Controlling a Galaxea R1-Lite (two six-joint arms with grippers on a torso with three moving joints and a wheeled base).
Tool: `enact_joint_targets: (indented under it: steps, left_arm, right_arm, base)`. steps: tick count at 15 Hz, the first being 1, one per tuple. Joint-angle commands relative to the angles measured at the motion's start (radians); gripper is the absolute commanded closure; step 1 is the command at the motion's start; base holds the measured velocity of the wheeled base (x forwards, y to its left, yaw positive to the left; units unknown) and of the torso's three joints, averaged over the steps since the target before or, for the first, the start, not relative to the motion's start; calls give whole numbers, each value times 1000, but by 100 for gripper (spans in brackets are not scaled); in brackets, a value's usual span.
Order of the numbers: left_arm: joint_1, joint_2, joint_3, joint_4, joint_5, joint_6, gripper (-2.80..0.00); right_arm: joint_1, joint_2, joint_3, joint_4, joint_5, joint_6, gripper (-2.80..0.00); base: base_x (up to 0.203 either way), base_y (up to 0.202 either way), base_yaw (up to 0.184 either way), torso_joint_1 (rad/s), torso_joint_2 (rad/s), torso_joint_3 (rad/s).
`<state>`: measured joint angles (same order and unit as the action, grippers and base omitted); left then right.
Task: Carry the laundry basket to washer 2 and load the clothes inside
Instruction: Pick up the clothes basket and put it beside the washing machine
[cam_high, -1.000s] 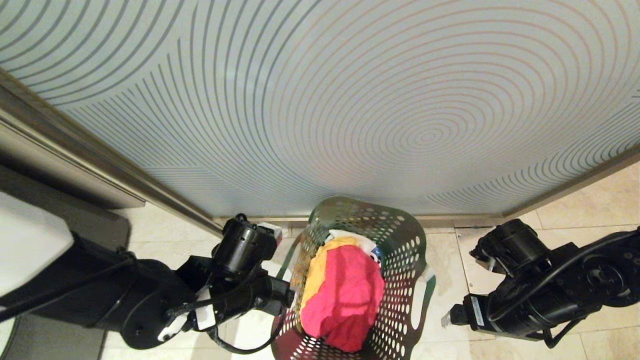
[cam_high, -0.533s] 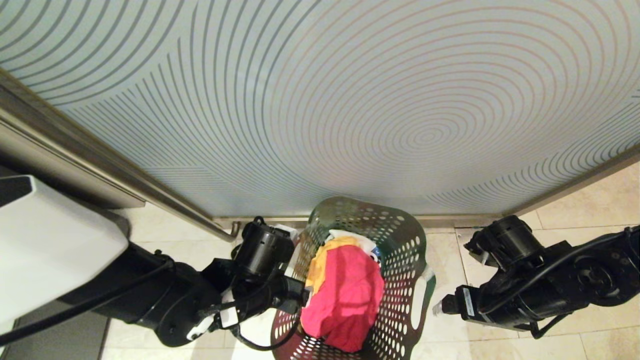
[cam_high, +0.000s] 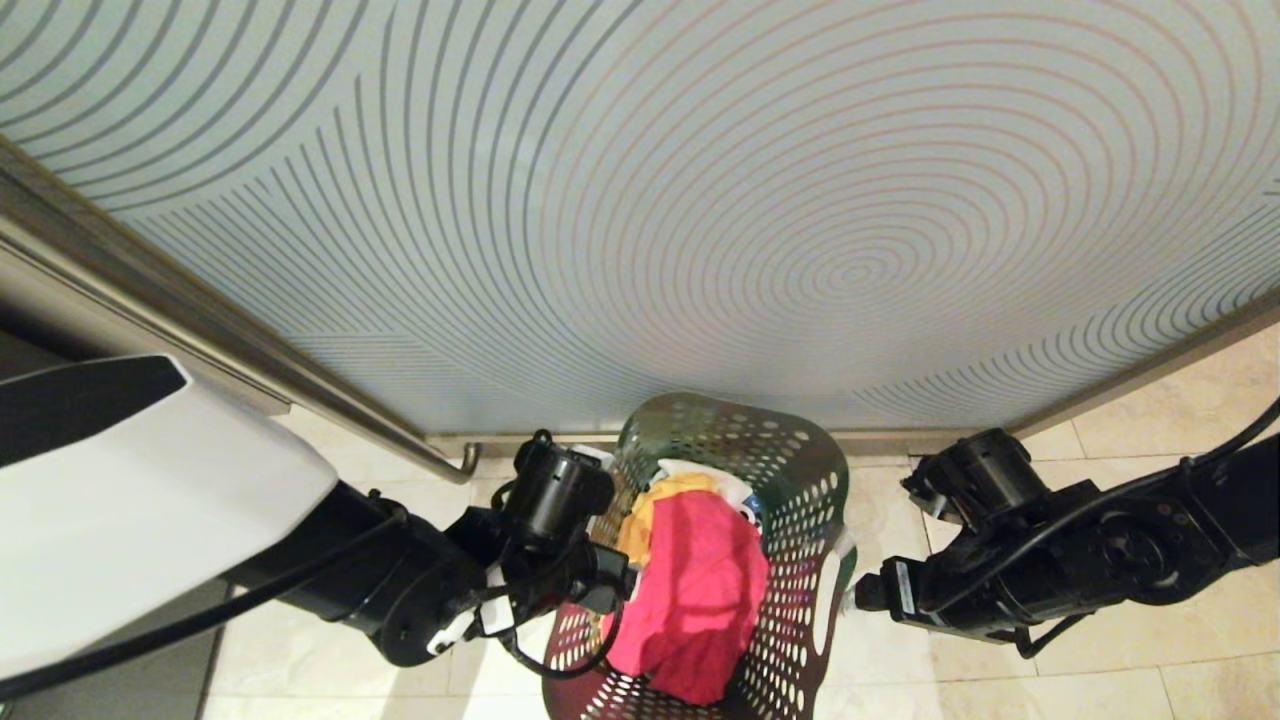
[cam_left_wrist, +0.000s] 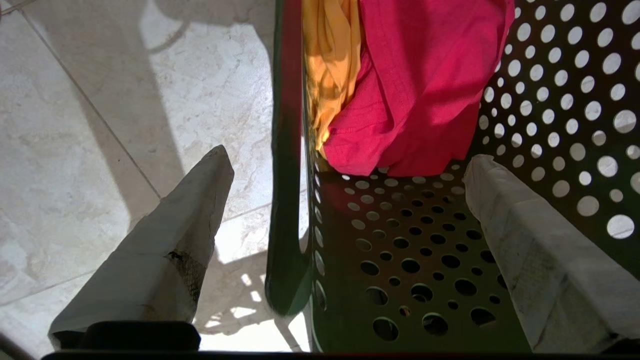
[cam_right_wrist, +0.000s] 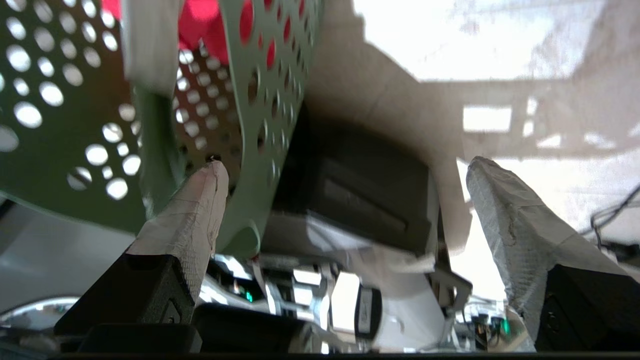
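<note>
1. Down on the tile floor (cam_high: 1180, 420), right against the swirly frosted wall (cam_high: 640, 200), sits the laundry basket (cam_high: 800, 480), w/ the clothes (cam_high: 700, 580) piled inside: pink on top, yellow and a bit of white behind.
2. Left gripper (cam_left_wrist: 345, 170) has slid in over the last sec. It's now straddling the basket's left rim, fingers wide, one finger (cam_left_wrist: 170, 235) outside over the floor, the other inside the basket. Not clamped yet.
3. Right gripper (cam_right_wrist: 345, 175) also crept closer. Jaws wide too, near the right rim, one fingertip (cam_right_wrist: 200, 200) looks close to the wall of holes; can't tell if touching.
4. So imo both arms are lining up for a two-handed lift. Next = pinch both rims.
5. No washer in sight, so carrying + loading hasn't started.
</note>
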<state>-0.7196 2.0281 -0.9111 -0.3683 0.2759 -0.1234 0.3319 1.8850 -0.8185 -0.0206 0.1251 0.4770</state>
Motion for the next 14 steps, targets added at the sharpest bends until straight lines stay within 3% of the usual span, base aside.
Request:
enact_joint_targets:
  steps: [1, 5, 10, 14]
  left_arm:
    - [0, 14, -8, -1, 0, -2, -280]
    - [0, 15, -9, -1, -48, -2, -280]
    - [0, 34, -17, -1, -50, 18, -280]
    - [0, 64, -31, -2, -50, 16, -280]
  right_arm:
    - [1, 34, -42, -5, 3, 3, -280]
    - [1, 82, -122, -8, 22, 8, -280]
    - [1, 50, -149, 1, 59, 7, -280]
    - [7, -109, -140, 163, 60, 2, -280]
  base:
    - [0, 0, 0, 0, 0, 0]
    - [0, 0, 0, 0, 0, 0]
    - [0, 0, 0, 0, 0, 0]
    - [0, 0, 0, 0, 0, 0]
